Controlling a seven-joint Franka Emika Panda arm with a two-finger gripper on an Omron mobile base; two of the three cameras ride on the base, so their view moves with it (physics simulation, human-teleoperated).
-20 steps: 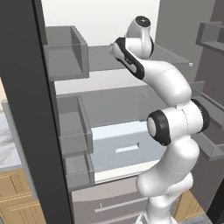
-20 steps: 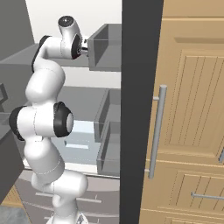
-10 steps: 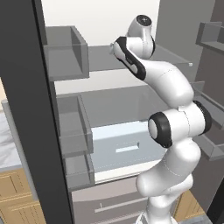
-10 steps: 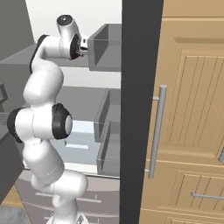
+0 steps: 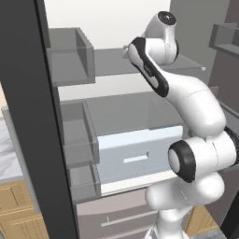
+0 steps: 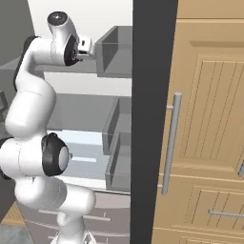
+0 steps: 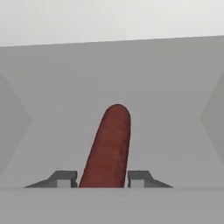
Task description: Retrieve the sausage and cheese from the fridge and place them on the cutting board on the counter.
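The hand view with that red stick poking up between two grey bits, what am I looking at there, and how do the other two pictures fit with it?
The machine is a white robot arm with dark joints, reaching into an open fridge. Two cameras ride on its base behind it: the left base view looks past a dark door edge at grey shelves and a white drawer; the right base view shows the same fridge from the other side, beside wooden cabinets. The third camera sits on the hand and looks along the gripper. The red-brown stick is the sausage, held above a grey shelf. The two small grey tips sit tight against either side of its near end, so the gripper is shut on it. It is already lifted.
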